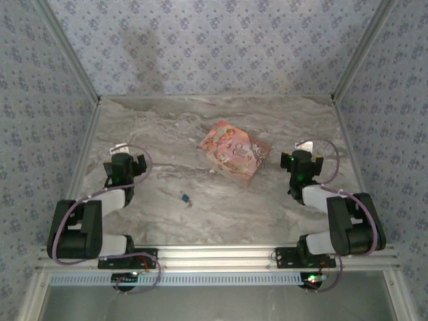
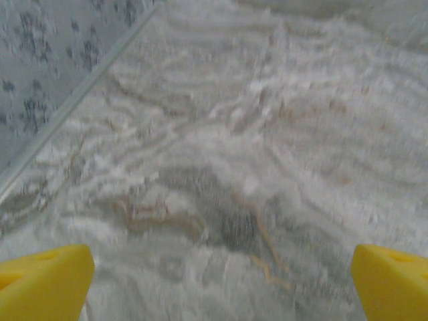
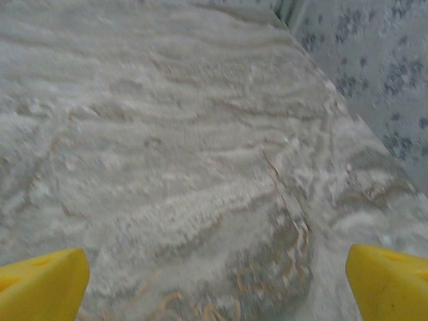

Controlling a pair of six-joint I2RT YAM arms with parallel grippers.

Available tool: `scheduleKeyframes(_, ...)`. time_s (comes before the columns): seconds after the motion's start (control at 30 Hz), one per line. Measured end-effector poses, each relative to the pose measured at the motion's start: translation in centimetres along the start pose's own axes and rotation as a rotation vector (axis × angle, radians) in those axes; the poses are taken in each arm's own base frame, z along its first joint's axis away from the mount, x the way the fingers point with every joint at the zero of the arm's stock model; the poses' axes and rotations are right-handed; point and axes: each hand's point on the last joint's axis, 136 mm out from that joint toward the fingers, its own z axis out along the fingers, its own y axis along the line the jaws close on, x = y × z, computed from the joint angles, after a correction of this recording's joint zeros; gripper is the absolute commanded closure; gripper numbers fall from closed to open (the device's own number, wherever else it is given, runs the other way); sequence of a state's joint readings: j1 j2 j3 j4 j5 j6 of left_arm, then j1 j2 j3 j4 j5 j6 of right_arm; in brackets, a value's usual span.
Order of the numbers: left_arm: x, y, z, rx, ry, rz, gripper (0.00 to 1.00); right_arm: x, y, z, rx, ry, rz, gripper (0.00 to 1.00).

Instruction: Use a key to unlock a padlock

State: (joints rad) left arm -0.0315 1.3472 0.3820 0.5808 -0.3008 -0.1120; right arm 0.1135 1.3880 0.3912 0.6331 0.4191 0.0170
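The left gripper is hovering over the left side of the marbled surface with its jaws spread wide. In the left wrist view its yellow fingertips are sitting at the two bottom corners, and only bare surface is lying between them. The left gripper is holding nothing and touching nothing.

The right gripper is mirroring it over the right side, equally wide apart. In the right wrist view its yellow fingertips are framing a stretch of veined surface, and the right gripper is likewise holding nothing.

A small blue object is lying on the surface between the two arms, nearer the front edge and closer to the left arm, well apart from both grippers. It is too small to tell whether it is the padlock, the key or both together.

A pink packet is lying flat near the centre, slightly angled, between the grippers and nearer the right one, touching neither. It is sitting behind and to the right of the blue object, apart from it.

Patterned blue walls are enclosing the surface on three sides, and a wall with its metal rail is showing in the upper corner of each wrist view.
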Motion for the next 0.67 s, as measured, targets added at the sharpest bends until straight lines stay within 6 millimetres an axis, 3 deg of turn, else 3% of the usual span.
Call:
scheduleKeyframes(0.1,-0.4,0.0,1.1,0.022,-0.079,-0.020,0.02,1.3,-0.6,1.3,-0.023,-0.027,0.028,0.00)
scheduleKeyframes(0.17,1.9,0.0,2.2,0.020,-0.010,0.000,0.02,3.3,-1.0,1.9,-0.027,0.042,0.021,0.00)
scheduleKeyframes(0.23,2.6,-0.4,2.4,0.022,0.002,0.021,0.02,3.1,-1.0,2.0,-0.028,0.028,0.025,0.00)
scheduleKeyframes(0.4,1.4,-1.7,2.1,0.040,-0.044,0.052,0.02,2.1,-0.1,2.0,-0.069,-0.009,0.033,0.00)
scheduleKeyframes(0.67,1.0,-1.7,2.0,0.030,-0.061,0.065,0.02,1.8,-0.1,2.2,-0.098,-0.012,0.044,0.00)
